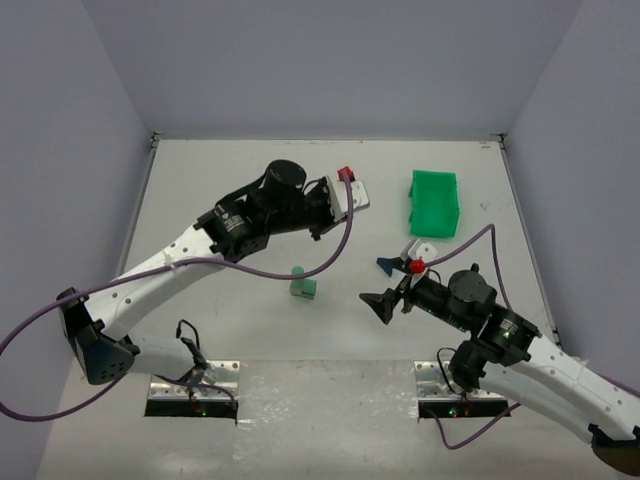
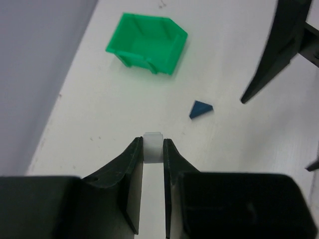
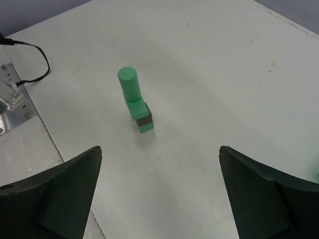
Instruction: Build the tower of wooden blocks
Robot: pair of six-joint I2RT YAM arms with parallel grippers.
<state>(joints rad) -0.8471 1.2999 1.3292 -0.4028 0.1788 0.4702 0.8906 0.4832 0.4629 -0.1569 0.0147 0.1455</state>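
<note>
- The desk (image 1: 200, 200) is white and enclosed by grey walls on its left, far and right edges.
- The left arm (image 1: 170, 265) reaches from the near left corner toward the middle of the far half. A purple cable (image 1: 335, 250) loops along it.
- The right arm (image 1: 540, 365) lies low along the near right corner and points toward the middle of the desk.
- The bin (image 1: 435, 203), bright green plastic, sits near the far right corner.
- The left end effector (image 2: 152, 143) is over the far half, left of the bin. Its jaws are clamped on a pale block (image 2: 152, 151), one finger on each side face.
- The right end effector (image 3: 159, 149) has its jaws spread wide, with nothing between them. It faces the tower and is well apart from it.
- The tower (image 1: 302, 283) stands upright near the middle of the desk, slightly toward the near edge and touched by neither arm. In the right wrist view it has a green cylinder (image 3: 128, 82) on top. Below that comes a green cube, then a tan block (image 3: 145, 119), then green at the base.
- The wedge (image 1: 388, 264), dark blue, lies flat on the desk between the tower and the right edge. It is on the near side of the bin and just beside the right fingers.
</note>
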